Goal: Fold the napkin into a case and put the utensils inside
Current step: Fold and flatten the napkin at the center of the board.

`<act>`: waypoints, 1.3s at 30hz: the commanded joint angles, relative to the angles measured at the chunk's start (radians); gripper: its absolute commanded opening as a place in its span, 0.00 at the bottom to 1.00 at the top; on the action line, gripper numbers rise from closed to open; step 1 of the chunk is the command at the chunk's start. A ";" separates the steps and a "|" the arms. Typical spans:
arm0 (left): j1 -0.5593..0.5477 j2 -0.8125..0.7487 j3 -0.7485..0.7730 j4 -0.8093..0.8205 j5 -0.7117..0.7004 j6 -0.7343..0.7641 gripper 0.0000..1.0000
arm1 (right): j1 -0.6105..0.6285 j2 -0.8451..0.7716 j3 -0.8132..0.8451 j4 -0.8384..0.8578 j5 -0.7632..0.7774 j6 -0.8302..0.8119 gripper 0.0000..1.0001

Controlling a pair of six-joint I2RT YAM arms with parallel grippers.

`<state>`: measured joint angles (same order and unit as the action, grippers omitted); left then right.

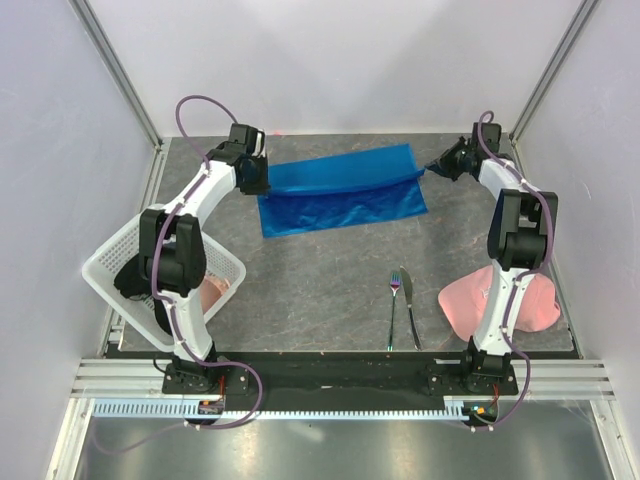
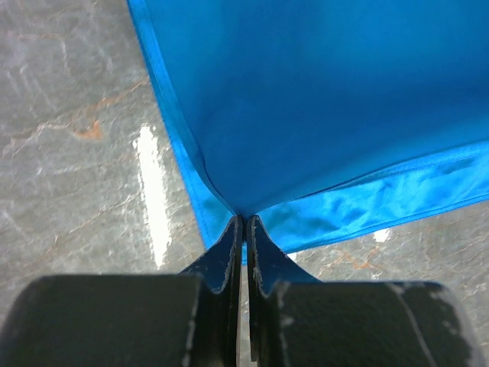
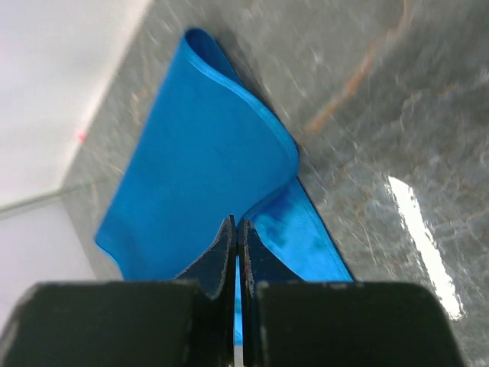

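Grey marbled tabletop [image 1: 300, 285], boxed by pale walls [image 1: 350, 60]. Far middle: blue napkin [image 1: 340, 198], half folded over, pinched tight at opposite ends by left gripper [image 2: 245, 220] and right gripper [image 3: 236, 223]. Nearer: fork [image 1: 394, 310] beside knife [image 1: 409, 305].

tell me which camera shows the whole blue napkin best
The top external view: it shows nearly the whole napkin, partly folded over. The left wrist view shows only cloth pinched by the left gripper; the right wrist view, by the right gripper.
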<state>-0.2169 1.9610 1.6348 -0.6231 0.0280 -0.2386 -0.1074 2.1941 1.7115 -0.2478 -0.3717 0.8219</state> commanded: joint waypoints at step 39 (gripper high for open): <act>0.010 -0.017 0.033 -0.251 -0.106 -0.014 0.02 | 0.048 -0.230 -0.204 -0.134 0.001 -0.133 0.00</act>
<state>-0.2108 2.0529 1.6680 -0.8646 -0.0341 -0.2382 -0.0528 2.0441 1.4799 -0.3466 -0.3862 0.7158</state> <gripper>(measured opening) 0.062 0.010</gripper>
